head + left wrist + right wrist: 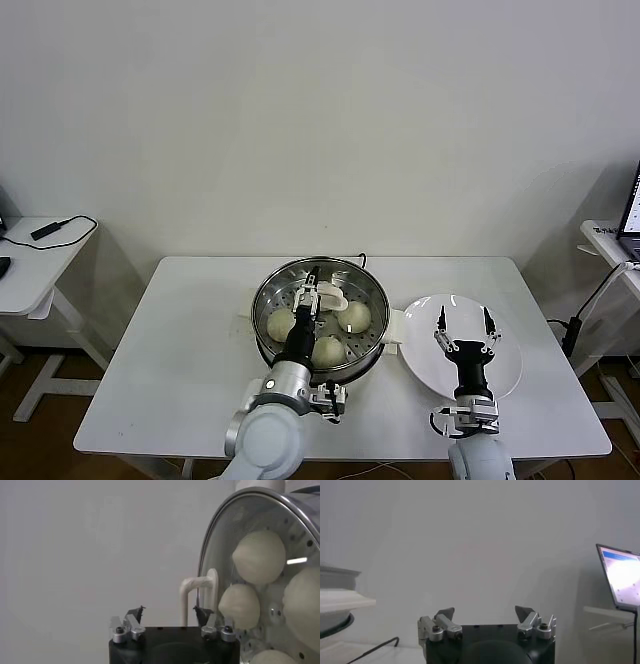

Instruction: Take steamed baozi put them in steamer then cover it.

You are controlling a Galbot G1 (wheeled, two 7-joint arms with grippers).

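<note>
The steamer (263,303) stands mid-table with the glass cover (220,545) on it. Through the glass I see several cream-white baozi, among them one (281,323) on the left, one (355,316) on the right and one (328,350) at the front. In the left wrist view a baozi (260,555) shows under the lid. My left gripper (310,285) (169,611) hangs open just over the cover, at its white handle (335,297) (197,587), with the handle's bar between its fingers. My right gripper (464,318) (485,611) stands open and empty above the white plate (508,372).
The plate lies right of the steamer, close to the steamer's white side handle (393,328). A side table (25,270) with a black cable stands at the far left. A laptop (620,575) sits on a stand at the far right.
</note>
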